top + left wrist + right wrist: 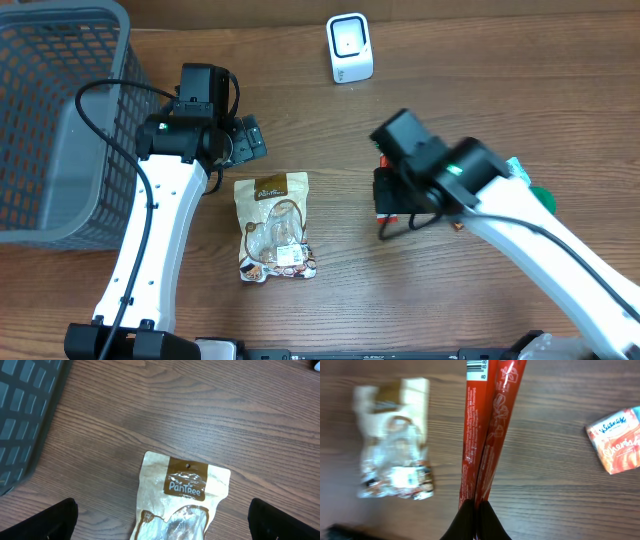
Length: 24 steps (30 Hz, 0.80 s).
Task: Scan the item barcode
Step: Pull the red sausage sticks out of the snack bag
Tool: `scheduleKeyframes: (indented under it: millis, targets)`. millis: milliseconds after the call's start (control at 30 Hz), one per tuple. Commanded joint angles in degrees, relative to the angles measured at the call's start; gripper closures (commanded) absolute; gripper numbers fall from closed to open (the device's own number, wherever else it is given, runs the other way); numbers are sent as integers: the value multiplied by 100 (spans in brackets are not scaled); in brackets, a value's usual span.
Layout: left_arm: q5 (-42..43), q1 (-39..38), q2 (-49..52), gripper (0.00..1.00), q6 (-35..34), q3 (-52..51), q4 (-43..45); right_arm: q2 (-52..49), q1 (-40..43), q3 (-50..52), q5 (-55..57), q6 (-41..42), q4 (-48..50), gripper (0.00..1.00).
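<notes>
Over the tabletop (330, 300), the left claw (243, 140) is hanging wide and empty by the snack pouch (273, 225). The right claw (476, 510) is pinching the middle of the red stick packet (485, 435), likely light, floppy and slick, leaving its barcode (476, 366) end clear.

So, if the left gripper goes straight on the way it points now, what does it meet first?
Most likely the top of the snack pouch, lying flat in line between the fingers of the open left gripper; depth is unclear.
</notes>
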State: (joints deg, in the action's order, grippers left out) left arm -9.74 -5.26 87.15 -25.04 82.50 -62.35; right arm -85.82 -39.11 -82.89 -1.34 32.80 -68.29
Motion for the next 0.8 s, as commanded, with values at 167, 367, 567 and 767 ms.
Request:
scheduleKeyframes:
  millis: [167,367,567,767]
  targets:
    - [-94,0,-28,0,85,48,2,778,-2,46,-758,-656,-42,96]
    - [-96,0,-28,0,85,48,0,809,0,317,-1335,-1340,-42,96]
    - [-94,0,-28,0,85,48,0,809,0,817,-1335,-1513,269,96]
    - [-94,0,-28,0,85,48,0,809,0,1346,-1891,-1810,1021,96]
